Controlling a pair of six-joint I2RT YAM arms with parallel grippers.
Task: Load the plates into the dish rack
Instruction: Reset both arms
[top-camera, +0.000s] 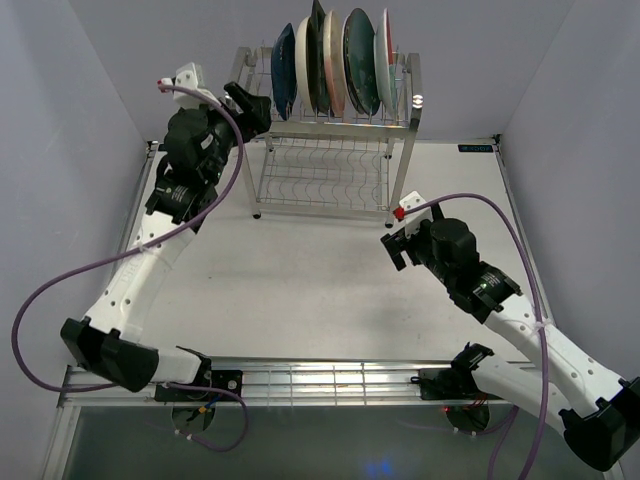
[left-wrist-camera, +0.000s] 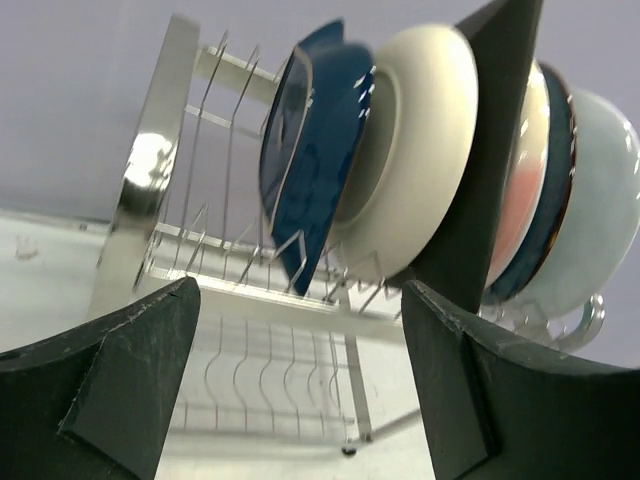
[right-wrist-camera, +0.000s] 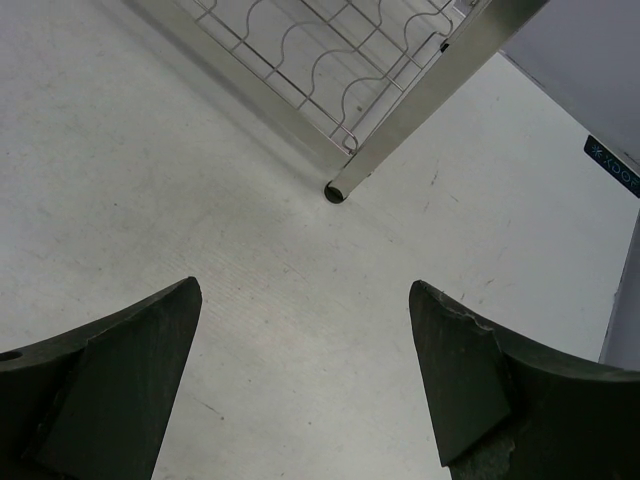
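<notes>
The dish rack (top-camera: 330, 160) stands at the back of the table, with several plates upright in its upper tier. From the left these are a dark blue plate (top-camera: 284, 70), a cream plate (top-camera: 306, 62), a dark square plate (top-camera: 320, 40), a pink-and-cream plate (top-camera: 335, 62), a dark teal plate (top-camera: 360, 60) and a pale, red-rimmed plate (top-camera: 385, 55). My left gripper (top-camera: 255, 108) hangs open at the left end of that tier, a little short of the blue plate (left-wrist-camera: 310, 170) and the cream plate (left-wrist-camera: 420, 150), holding nothing (left-wrist-camera: 300, 288). My right gripper (top-camera: 393, 243) is open and empty over bare table (right-wrist-camera: 305, 290).
The rack's lower shelf (top-camera: 320, 180) holds nothing. Its front right leg (right-wrist-camera: 345, 188) stands just ahead of my right gripper. Grey walls close in the table on both sides and behind. A metal rail (top-camera: 320, 378) runs along the near edge between the arm bases.
</notes>
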